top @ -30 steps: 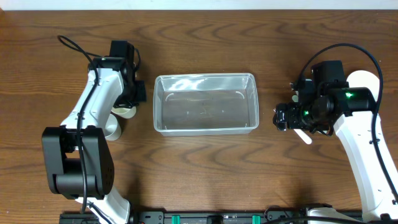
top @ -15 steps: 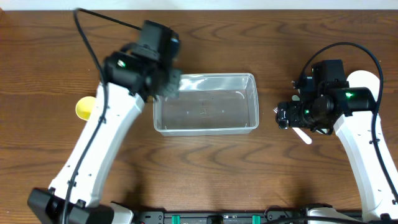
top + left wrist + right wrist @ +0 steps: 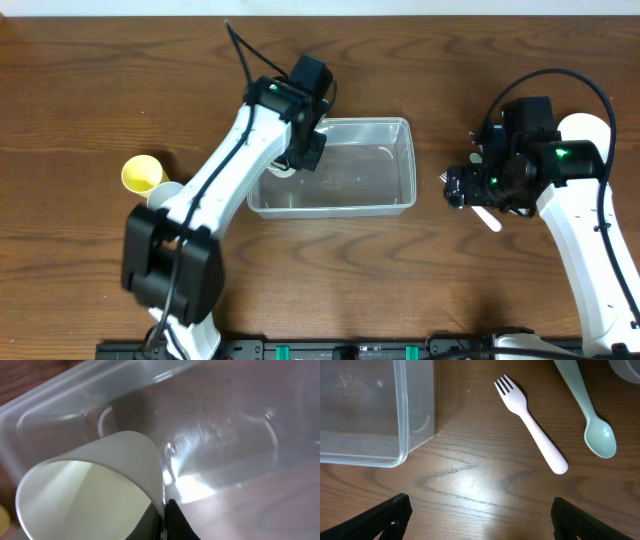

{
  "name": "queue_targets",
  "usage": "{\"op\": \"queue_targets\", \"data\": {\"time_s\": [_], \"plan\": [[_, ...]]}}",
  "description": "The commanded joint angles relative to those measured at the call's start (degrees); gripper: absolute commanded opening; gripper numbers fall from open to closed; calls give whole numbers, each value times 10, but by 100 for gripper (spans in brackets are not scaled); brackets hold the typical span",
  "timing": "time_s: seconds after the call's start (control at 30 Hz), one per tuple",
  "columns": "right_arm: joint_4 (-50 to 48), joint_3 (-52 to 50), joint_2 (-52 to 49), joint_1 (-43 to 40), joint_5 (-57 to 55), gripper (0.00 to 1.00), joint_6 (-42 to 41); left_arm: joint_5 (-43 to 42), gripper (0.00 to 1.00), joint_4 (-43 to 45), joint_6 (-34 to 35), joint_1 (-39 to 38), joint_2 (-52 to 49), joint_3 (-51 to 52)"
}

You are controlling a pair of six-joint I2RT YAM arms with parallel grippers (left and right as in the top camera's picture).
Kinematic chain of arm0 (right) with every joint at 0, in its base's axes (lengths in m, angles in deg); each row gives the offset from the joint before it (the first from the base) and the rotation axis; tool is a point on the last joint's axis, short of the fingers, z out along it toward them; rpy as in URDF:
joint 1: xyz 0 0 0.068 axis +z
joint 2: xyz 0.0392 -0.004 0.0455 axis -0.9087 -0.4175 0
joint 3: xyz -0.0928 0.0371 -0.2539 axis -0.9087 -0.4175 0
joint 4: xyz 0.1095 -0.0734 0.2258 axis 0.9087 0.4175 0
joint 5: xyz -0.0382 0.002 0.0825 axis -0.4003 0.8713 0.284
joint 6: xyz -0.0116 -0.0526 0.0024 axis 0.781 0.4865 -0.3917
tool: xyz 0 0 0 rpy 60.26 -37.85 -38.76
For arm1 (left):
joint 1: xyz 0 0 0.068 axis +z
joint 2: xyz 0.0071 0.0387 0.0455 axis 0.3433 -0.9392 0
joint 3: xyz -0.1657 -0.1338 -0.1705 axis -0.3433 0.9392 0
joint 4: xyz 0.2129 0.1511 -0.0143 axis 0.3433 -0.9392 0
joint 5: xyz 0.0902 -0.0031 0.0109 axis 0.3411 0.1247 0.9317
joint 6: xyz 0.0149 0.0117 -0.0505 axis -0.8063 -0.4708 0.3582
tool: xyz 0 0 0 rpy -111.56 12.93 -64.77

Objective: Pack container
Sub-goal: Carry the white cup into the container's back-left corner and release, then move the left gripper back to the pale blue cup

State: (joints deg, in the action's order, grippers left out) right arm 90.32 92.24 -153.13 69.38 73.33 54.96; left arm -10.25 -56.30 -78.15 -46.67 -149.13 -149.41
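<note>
While my left arm reaches in from the lower left of the overhead frame, my left fingers (image 3: pixel 172 522) are clamped on the wall of a white cup (image 3: pixel 90 485). The cup is tilted, its open mouth toward the lower left of the wrist frame, over the left end of the container (image 3: pixel 350 209). Whether the cup touches the tub's floor I cannot tell. The clear container sits at the centre of the overhead frame on the wooden surface (image 3: pixel 80 80), its long side running left to right. My right fingers (image 3: pixel 394 515) hang spread wide apart, holding nothing, above bare wood just right of the container's right end. In the upper right of the right wrist frame lies a pale pink fork (image 3: pixel 532 425), tines toward the upper left, with a pale green spoon (image 3: pixel 587 415) near it, not touching. At the left of the overhead frame stands a yellow cup (image 3: pixel 140 174), a pale cup (image 3: pixel 165 196) just beside it.
</note>
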Motion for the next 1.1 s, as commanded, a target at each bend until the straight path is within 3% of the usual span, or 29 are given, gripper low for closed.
{"op": "queue_targets", "data": {"time_s": [0.0, 0.33, 0.37, 0.4, 0.47, 0.53, 0.7, 0.87, 1.07], "plan": [[5, 10, 3, 0, -6, 91, -5, 3, 6, 12, 2, 15, -23, 1], [7, 10, 3, 0, -6, 91, -5, 3, 7, 42, 2, 46, -59, 1], [7, 10, 3, 0, -6, 91, -5, 3, 15, 42, 2, 47, -59, 1], [7, 10, 3, 0, -6, 91, -5, 3, 33, 42, 2, 47, -59, 1], [7, 10, 3, 0, -6, 91, -4, 3, 45, 42, 3, 47, -59, 1], [7, 10, 3, 0, -6, 91, -4, 3, 65, 41, 3, 46, -58, 1], [9, 10, 3, 0, -6, 91, -4, 2, 73, 19, 3, 44, -33, -16], [9, 10, 3, 0, -15, 92, -2, 3, 80, -31, 10, 35, 53, -53], [9, 10, 3, 0, -15, 94, -2, 68, 88, -93, 109, 78, 197, -55]]}}
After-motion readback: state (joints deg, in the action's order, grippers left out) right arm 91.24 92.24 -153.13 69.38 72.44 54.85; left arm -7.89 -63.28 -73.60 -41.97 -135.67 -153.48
